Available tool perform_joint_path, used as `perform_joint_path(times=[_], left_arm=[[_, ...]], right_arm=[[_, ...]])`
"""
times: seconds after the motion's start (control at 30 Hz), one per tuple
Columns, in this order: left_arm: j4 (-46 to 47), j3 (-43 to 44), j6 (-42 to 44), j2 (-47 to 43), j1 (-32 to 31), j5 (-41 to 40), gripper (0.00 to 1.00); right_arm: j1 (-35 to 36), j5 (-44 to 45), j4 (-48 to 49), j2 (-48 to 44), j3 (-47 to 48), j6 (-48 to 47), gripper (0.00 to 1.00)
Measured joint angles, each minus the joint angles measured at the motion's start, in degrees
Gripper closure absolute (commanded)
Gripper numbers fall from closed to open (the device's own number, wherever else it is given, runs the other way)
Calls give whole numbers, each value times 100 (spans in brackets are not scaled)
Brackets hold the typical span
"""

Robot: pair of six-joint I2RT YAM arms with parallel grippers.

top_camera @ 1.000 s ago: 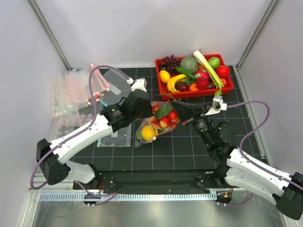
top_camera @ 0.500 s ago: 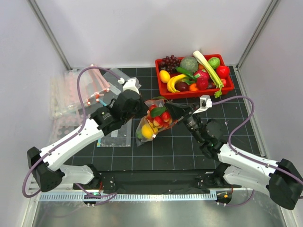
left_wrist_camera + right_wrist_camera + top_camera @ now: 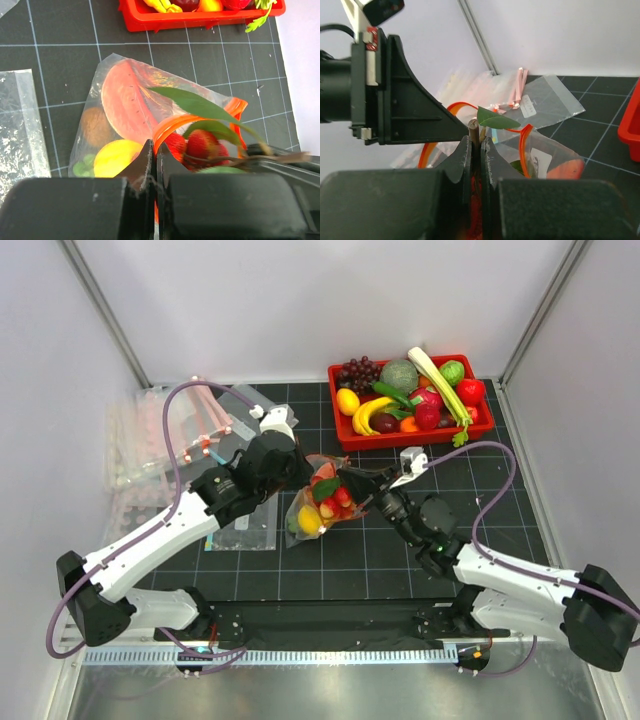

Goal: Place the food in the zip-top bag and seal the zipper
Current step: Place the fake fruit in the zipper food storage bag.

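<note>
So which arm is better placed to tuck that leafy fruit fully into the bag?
Probably the right. The right gripper is shut on the leafy stem at the mouth of the bag, while the left gripper is shut on the zipper, holding that mouth open.

Light: bright, even, diffuse, from overhead. Shadows: you get only faint, soft ones on the black gridded table (image 3: pixel 380 550). Glare: mild sheen across the clear plastic zip-top bag (image 3: pixel 115 105). Focus: overhead view sharp to its edges; in both wrist views the close black fingers (image 3: pixel 142 167) are blurred, the background is crisp.
</note>
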Motion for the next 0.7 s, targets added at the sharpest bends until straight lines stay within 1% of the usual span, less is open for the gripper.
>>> perform_joint_path(times=[0.27,0.57,0.67,0.7], left_arm=[[-50,0,35,-2,0,264,100],[-378,44,170,-240,22,92,99],[-437,44,210,-310,26,17,100],[-437,44,247,-313,28,-2,100]], right_arm=[[219,417,-146,697,295,-415,99],[1215,1274,-439,1764,966,-1189,99],[1353,1346,-702,2079,1303,-1226,99],[1368,1351,-752,2153,1386,-1224,97]])
